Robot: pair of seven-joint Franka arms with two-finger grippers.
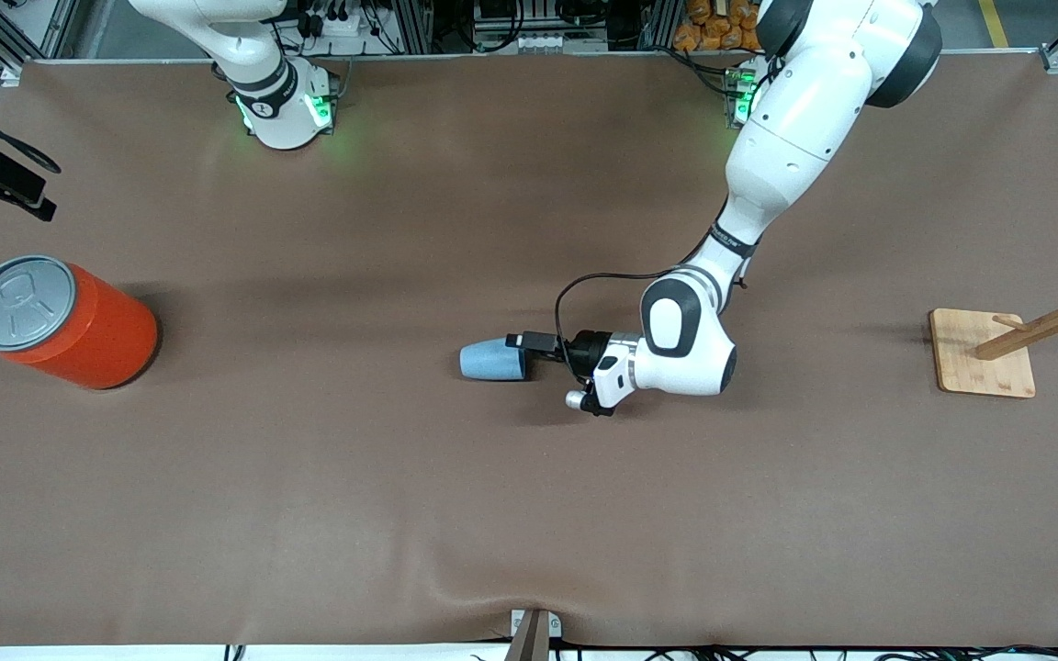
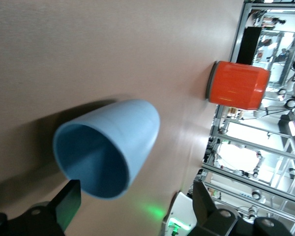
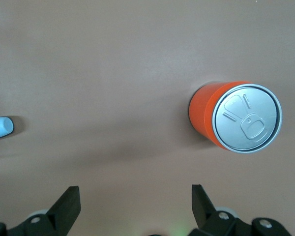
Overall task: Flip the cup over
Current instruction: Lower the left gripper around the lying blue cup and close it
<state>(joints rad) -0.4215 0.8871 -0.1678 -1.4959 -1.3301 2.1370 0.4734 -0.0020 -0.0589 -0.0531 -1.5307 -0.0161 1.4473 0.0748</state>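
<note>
At cup (image 1: 492,360), left gripper (image 1: 529,353) open.

Small light blue cup (image 1: 492,360), plain and matte, without handle, tapered: wider at the rim, narrower at the closed bottom. Lying on its side on the brown tabletop (image 1: 309,477), close to the middle of the front view, a little below the centre. Open mouth turned toward the left arm's end, closed bottom toward the right arm's end. Inside empty in the left wrist view (image 2: 105,147), with a dark shadow beside it.
</note>
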